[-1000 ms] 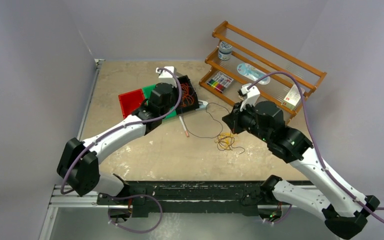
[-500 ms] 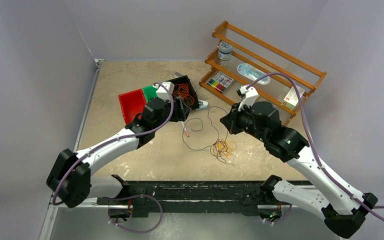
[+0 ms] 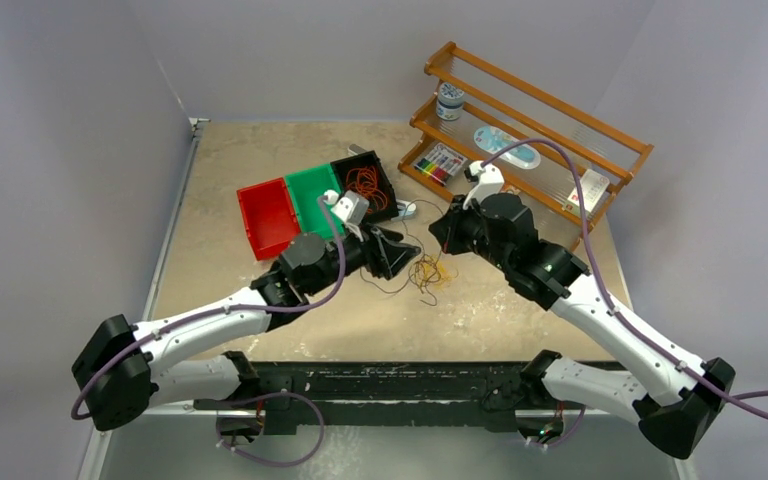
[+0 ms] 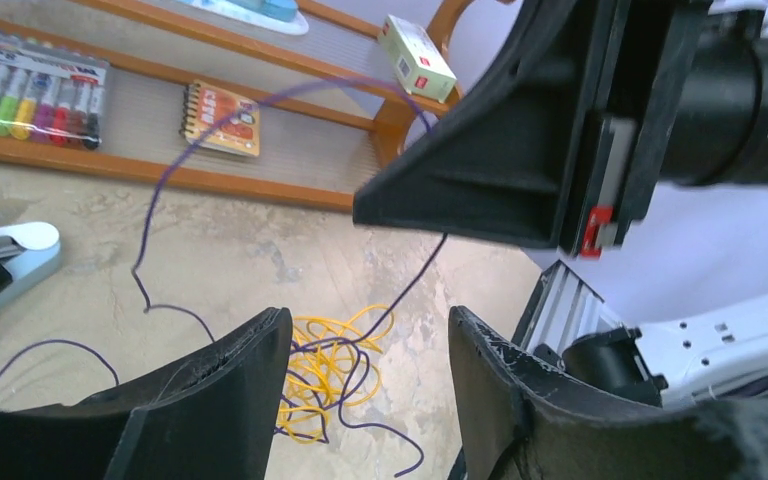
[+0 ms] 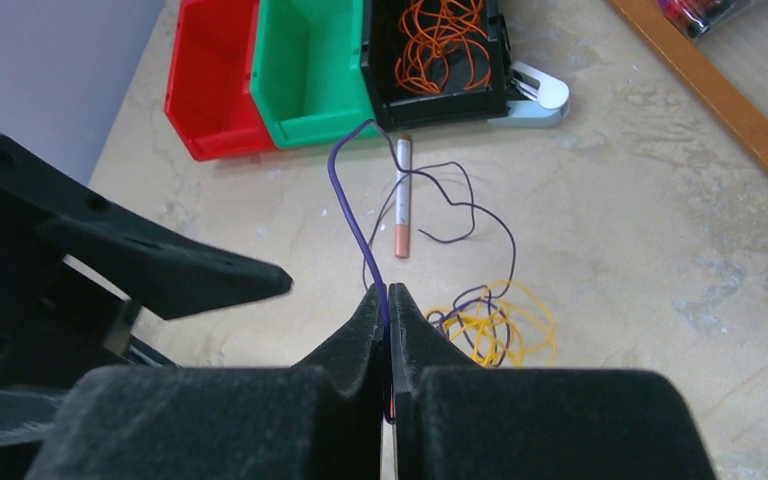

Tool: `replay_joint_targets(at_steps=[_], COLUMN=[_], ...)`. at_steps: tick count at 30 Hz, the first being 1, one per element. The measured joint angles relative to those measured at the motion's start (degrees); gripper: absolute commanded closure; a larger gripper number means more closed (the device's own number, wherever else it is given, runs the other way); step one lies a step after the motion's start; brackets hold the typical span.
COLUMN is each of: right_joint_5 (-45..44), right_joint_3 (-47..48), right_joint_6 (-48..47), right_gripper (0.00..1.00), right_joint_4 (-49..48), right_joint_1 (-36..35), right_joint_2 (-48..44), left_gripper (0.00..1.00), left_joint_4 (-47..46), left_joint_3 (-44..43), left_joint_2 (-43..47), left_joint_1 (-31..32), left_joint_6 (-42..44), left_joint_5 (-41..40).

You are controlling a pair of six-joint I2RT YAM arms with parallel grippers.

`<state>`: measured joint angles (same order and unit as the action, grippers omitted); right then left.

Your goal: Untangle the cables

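Observation:
A tangle of yellow wire (image 3: 430, 271) and thin dark purple wire lies on the table between the arms. It also shows in the left wrist view (image 4: 328, 366) and the right wrist view (image 5: 496, 326). My right gripper (image 5: 388, 292) is shut on the dark purple wire (image 5: 352, 215), holding it well above the table; in the top view the gripper (image 3: 441, 232) is just behind the tangle. My left gripper (image 4: 368, 318) is open and empty, high over the tangle's left side (image 3: 397, 252). An orange wire coil (image 5: 444, 28) lies in the black bin (image 3: 380, 192).
Red bin (image 3: 264, 216) and green bin (image 3: 311, 197) stand beside the black one. A white-and-copper pen (image 5: 403, 200) and a small white device (image 5: 538, 94) lie near the bins. A wooden rack (image 3: 550, 150) with markers, a notebook and boxes stands at the back right.
My left gripper has drawn back from the black bin, now open beside the tangle. My right gripper has shifted left with the purple wire, dragging the tangle left and farther back.

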<state>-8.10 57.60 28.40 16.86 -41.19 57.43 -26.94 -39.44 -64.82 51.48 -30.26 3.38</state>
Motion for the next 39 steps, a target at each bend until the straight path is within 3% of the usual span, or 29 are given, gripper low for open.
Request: replay_joint_targets(at_steps=[6, 14, 22, 31, 39], right_joint_5=[0.20, 2.16, 4.90, 7.56, 5.22], right_joint_3=[0.00, 0.00, 0.00, 2.51, 10.54], right_joint_6=[0.55, 0.57, 0.15, -2.58, -6.54], right_gripper=[1.00, 1.00, 1.00, 1.00, 1.00], right_joint_4=[-2.40, -4.74, -6.10, -6.19, -5.68], right_joint_1=[0.11, 0.35, 0.37, 0.39, 0.37], right_joint_2=[0.42, 0.59, 1.09, 0.76, -1.73], left_gripper=[0.38, 0.39, 0.53, 0.73, 0.66], left_joint_4=[-9.79, -17.44, -23.58, -28.81, -31.23], left_joint_3=[7.43, 6.95, 3.32, -1.81, -1.14], left_joint_2=[-1.27, -8.74, -20.17, -33.97, -37.79], left_joint_1=[1.97, 7.65, 9.40, 9.35, 9.46], left_joint_6=[2.40, 10.82, 17.59, 18.18, 14.75], left_joint_5=[1.51, 0.46, -4.85, -6.01, -3.37])
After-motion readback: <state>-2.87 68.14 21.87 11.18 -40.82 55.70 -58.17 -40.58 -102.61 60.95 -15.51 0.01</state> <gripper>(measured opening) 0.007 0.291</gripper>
